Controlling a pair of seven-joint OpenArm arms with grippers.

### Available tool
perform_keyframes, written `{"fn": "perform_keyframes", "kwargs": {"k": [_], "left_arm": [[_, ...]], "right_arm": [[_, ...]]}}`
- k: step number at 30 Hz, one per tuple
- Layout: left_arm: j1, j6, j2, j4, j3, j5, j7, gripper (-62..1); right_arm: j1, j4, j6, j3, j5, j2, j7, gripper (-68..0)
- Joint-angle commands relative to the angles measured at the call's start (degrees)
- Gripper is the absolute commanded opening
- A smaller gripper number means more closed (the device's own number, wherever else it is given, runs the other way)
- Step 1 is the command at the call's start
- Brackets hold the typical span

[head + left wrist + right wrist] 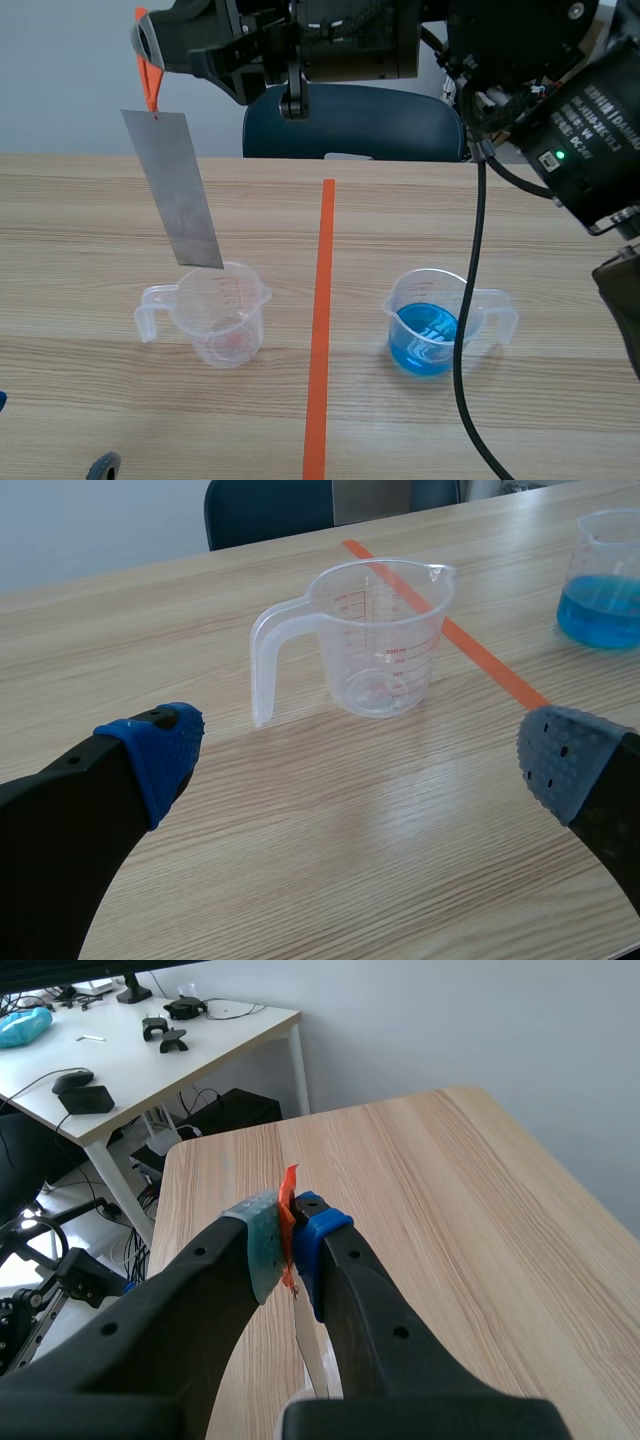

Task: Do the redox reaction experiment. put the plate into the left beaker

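A grey metal plate (178,190) hangs tilted from an orange tag (150,80). My right gripper (152,62), reaching across from the right high over the table, is shut on that tag (288,1200). The plate's lower edge sits at the rim of the left beaker (222,312), an empty clear one with a handle. In the right wrist view the plate (310,1345) shows only edge-on below the fingers. My left gripper (360,770) stands open low over the table, the empty beaker (380,635) ahead of it.
A second beaker (430,322) with blue liquid stands right of the orange tape line (320,320); it also shows in the left wrist view (605,580). A dark chair (350,122) is behind the table's far edge. A black cable (465,330) hangs in front of the blue beaker.
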Motion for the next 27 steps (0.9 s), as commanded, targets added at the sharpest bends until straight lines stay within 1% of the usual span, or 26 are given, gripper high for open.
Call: {"fn": "perform_keyframes", "kwargs": {"k": [1,10,15,21,27], "left_arm": [[0.02,0.04,-0.2,0.72,0.07,-0.72,-0.94,1.4],[0.02,0.04,-0.2,0.72,0.07,-0.72,-1.57,1.4],[0.02,0.04,-0.2,0.72,0.07,-0.72,-1.57,1.4],[0.02,0.04,-0.2,0.72,0.07,-0.72,-1.57,1.4],[0.0,0.07,-0.2,0.72,0.07,-0.72,-1.38,1.4]], "right_arm": [[0.68,0.94,0.0,0.17,0.7,0.13,1.05,-67.3],[0.68,0.94,0.0,0.17,0.68,0.13,1.05,-67.3],[0.68,0.94,0.02,0.13,-1.11,0.13,1.05,-67.3],[-0.26,0.94,0.04,0.13,-1.53,0.13,1.05,-67.3],[-0.28,0.94,0.02,0.13,-4.11,0.11,1.55,-67.3]]}}
